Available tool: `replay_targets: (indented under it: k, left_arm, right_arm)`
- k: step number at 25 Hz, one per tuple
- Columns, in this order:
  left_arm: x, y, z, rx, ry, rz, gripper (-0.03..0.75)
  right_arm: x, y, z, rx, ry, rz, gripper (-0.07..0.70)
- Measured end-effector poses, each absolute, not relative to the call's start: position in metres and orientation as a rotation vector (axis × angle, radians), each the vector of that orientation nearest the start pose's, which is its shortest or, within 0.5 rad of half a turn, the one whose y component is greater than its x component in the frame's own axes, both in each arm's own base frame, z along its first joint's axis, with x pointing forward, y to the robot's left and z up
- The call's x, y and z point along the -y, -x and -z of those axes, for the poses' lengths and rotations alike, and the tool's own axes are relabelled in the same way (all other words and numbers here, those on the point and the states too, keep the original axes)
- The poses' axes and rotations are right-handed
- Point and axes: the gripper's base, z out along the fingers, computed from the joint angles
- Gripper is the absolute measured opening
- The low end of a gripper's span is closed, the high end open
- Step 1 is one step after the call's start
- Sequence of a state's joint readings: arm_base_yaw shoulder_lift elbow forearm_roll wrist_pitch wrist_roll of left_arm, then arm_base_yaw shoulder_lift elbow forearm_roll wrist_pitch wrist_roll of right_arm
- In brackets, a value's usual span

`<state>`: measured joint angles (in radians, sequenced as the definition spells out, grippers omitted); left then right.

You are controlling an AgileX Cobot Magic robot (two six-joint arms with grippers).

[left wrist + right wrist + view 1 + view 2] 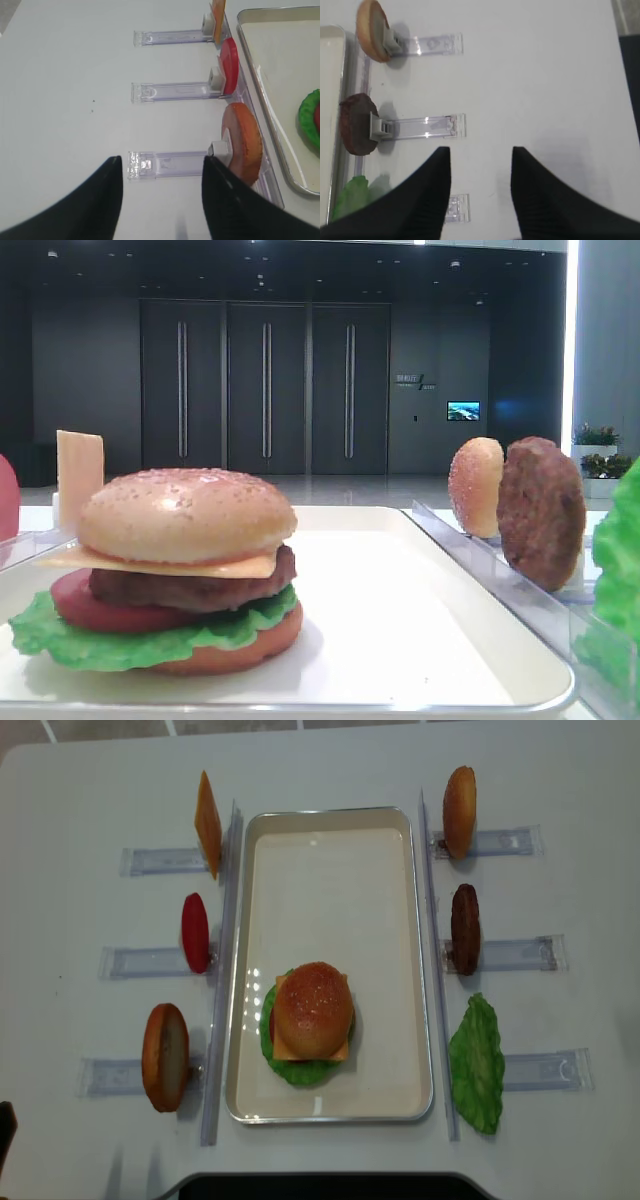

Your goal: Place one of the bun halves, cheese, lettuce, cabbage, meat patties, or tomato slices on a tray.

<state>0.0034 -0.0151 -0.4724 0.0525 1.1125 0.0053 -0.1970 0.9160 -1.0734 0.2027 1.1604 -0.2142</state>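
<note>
A stacked burger stands on the white tray [330, 815], its speckled bun top [313, 1002] over cheese [160, 562], meat patty [200, 590], tomato slice [90, 610], lettuce [100, 640] and a flat bun bottom [240, 645]. My right gripper [481, 150] hangs open over bare table, right of the racked patty [356, 124], nothing between its fingers. Open and empty too, my left gripper [161, 159] hovers left of the racked bun bottom [245, 140]. Neither gripper touches any food.
Clear slotted racks flank the tray. The left ones hold an upright cheese slice [208, 823], a tomato slice [195, 932] and a bun bottom [165, 1056]. The right ones hold a bun top [459, 811], a patty [465, 928] and lettuce [477, 1063].
</note>
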Motion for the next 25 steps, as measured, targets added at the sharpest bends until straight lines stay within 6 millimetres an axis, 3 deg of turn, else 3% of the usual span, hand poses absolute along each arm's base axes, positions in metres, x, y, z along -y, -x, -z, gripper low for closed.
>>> replay_targets:
  k: [3,10,18,25]
  left_arm:
    - [-0.004,0.006,-0.266,-2.108,0.002,-0.069,0.391]
    - [-0.004,0.006,-0.266,-2.108,0.002,-0.069,0.391]
    - [-0.004,0.006,-0.266,-2.108,0.002,-0.069,0.391]
    - [-0.004,0.006,-0.266,-2.108,0.002,-0.069,0.391]
  right_arm:
    - [0.002,-0.104,-0.385,-2.312,0.037,-0.059,0.276]
    - [-0.011,-0.038,-0.349,-2.183,0.080,-0.030,0.276]
    - [-0.015,-0.012,-0.288,-2.181,0.097,-0.045,0.265]
    - [-0.017,0.002,-0.277,-2.121,0.131,-0.050,0.213]
